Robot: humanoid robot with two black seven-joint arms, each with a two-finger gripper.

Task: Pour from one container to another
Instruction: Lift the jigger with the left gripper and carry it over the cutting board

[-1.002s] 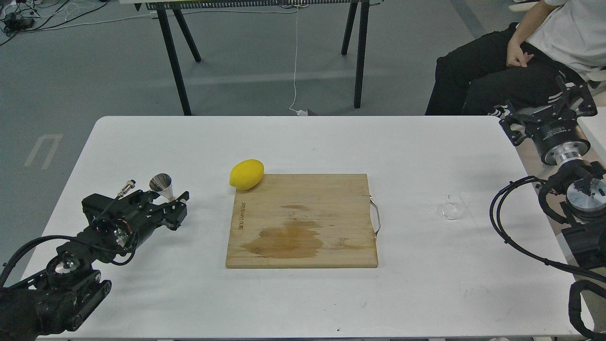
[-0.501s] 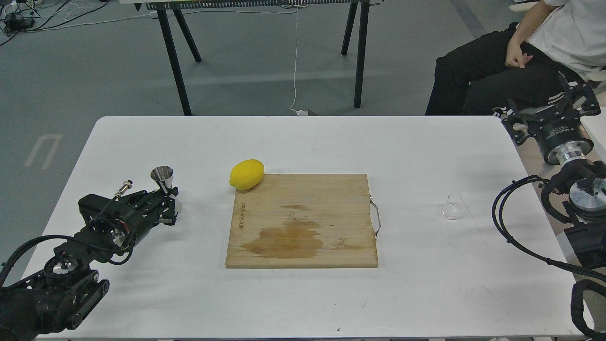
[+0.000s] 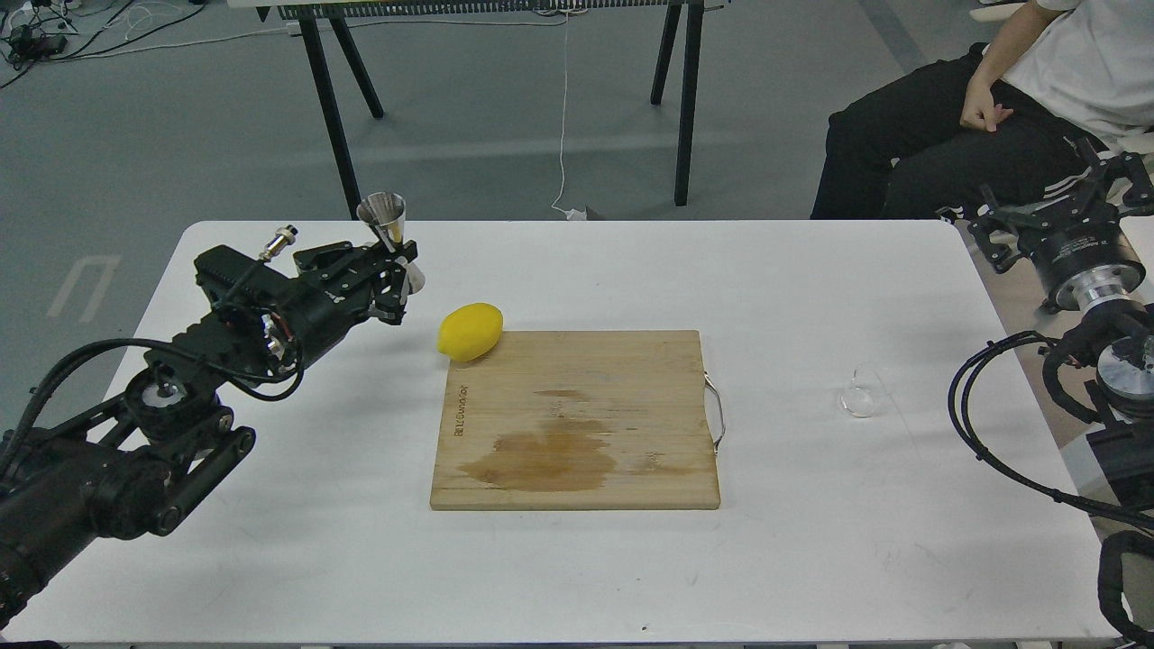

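The white table (image 3: 270, 559) fills most of the view, with bare surface along its near edge and between the things on it. A wooden cutting board (image 3: 577, 424) lies flat near the middle, stained with darker patches, a metal handle on its right side. The left arm reaches in over the table's left part, and the left gripper (image 3: 397, 270) has its fingers (image 3: 389, 287) closed around the narrow waist of the steel jigger (image 3: 383, 216), holding it upright above the far left part of the table; what its upper cone holds cannot be seen. A yellow lemon (image 3: 470, 332) rests at the board's far left corner, touching it, just right of the gripper. The clear glass cup (image 3: 861, 392) stands alone on the right part of the table, well apart from the board; its contents cannot be made out. The right gripper (image 3: 1064, 216) hangs past the table's far right corner, and its fingers are wide apart.
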